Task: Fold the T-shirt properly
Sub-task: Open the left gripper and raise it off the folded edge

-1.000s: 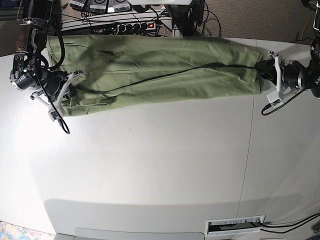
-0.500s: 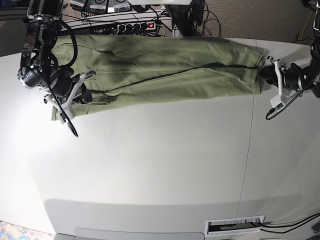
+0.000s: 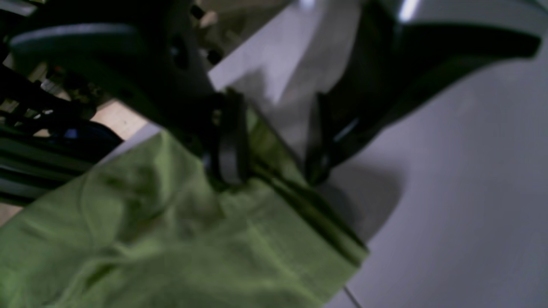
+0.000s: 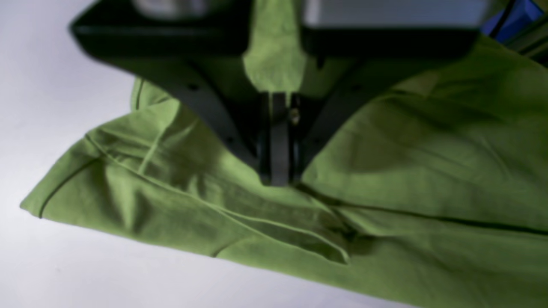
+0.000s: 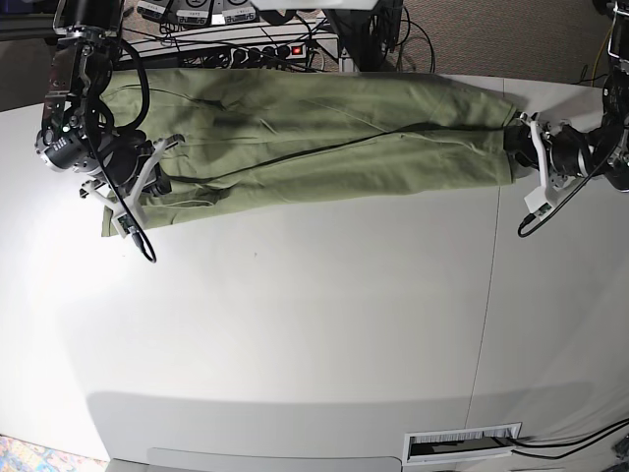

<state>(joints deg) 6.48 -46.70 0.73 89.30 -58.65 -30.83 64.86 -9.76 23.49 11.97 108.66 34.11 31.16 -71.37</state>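
Observation:
The olive-green T-shirt [image 5: 324,138] lies stretched in a long band across the back of the white table [image 5: 295,315]. My right gripper [image 5: 147,187] is at the shirt's left end in the base view. In the right wrist view its jaws [image 4: 276,179] are pressed together on a fold of the T-shirt [image 4: 428,162]. My left gripper [image 5: 518,147] is at the shirt's other end. In the left wrist view it [image 3: 274,171] stands open, and the T-shirt's [image 3: 171,256] folded edge lies between and under its fingers.
A thin dark fold line runs along the top of the shirt. A power strip [image 5: 265,51] and tangled cables sit behind the table's back edge. A seam [image 5: 486,295] crosses the table, and a slot [image 5: 462,442] opens at its front.
The right arm shifted rightward over the shirt's end and its jaws closed on the cloth. The left gripper's jaws spread wider at the other end.

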